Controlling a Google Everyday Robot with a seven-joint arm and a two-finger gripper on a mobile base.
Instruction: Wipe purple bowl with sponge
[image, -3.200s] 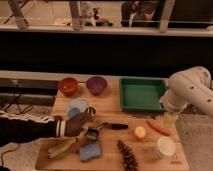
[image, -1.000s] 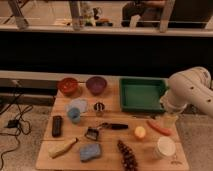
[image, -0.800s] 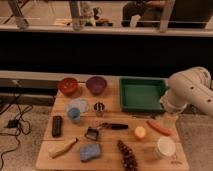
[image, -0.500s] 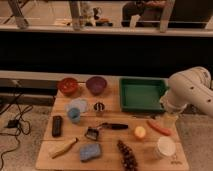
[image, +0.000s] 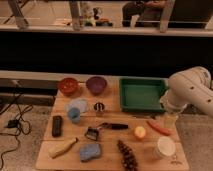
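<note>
The purple bowl stands at the back of the wooden table, just right of a red-orange bowl. Near the front edge lies the blue-grey sponge, flat and by itself. My gripper hangs from the white arm over the table's right side, in front of the green tray. It is open with nothing in it, well to the right of both the bowl and the sponge.
A green tray takes up the back right. Also on the table: a pale blue cup, black remote, small metal cup, black brush, orange, carrot, white cup and a pine cone.
A person's arm that reached over the table's left front about three seconds ago is gone. Over the last second nothing has moved.
</note>
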